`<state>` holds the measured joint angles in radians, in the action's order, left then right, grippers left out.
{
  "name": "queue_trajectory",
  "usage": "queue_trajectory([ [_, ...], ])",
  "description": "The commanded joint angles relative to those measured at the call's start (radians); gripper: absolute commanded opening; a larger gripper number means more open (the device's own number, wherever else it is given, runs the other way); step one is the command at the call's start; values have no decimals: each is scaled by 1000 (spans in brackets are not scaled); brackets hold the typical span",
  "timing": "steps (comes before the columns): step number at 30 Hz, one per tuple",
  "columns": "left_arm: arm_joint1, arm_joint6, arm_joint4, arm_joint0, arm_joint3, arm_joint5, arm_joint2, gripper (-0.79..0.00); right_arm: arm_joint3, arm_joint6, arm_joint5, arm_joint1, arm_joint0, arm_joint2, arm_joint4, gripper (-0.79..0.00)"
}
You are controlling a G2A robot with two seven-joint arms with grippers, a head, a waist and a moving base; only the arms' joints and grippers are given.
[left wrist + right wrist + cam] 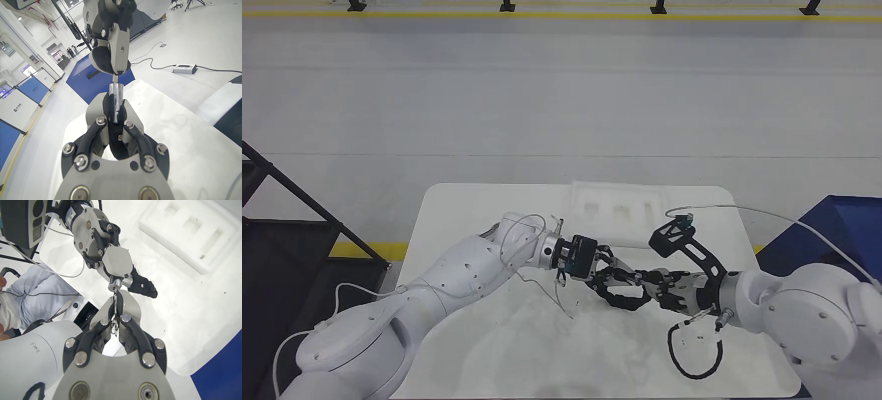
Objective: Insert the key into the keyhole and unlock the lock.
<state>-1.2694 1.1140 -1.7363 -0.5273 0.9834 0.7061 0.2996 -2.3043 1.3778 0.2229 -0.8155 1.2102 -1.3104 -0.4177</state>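
While my left fingers (94,110) clamp the lock (116,94) and my right fingers (132,308) pinch the key (115,299) at the keyhole (113,287), insertion seems begun; next needs a straight push

Three views from my rig meet above the table (572,350).
Top camera looks down from farther off; wrist cameras sit close behind the left end effector (115,100) and right end effector (117,298), facing each other.
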Motion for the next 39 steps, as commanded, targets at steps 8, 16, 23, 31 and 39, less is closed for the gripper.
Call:
queue_trajectory([
  [8, -3, -2, 5, 0, -2, 2, 4, -785, 5, 2, 5, 1, -11, 13, -5, -785],
  [16, -4, -7, -1, 1, 3, 7, 5, -785, 8, 2, 11, 2, -15, 20, -7, -785],
  [23, -7, -14, -4, 4, 9, 14, 2, -785, 18, -6, 21, 2, -20, 26, -7, -785],
  [31, -9, -23, -4, 7, 5, 23, 0, -785, 20, -1, 29, 2, -31, 37, -17, -785],
  [39, -12, -29, 6, 5, 0, 29, -4, -785, 29, 8, 42, 0, -56, 64, -23, -785],
])
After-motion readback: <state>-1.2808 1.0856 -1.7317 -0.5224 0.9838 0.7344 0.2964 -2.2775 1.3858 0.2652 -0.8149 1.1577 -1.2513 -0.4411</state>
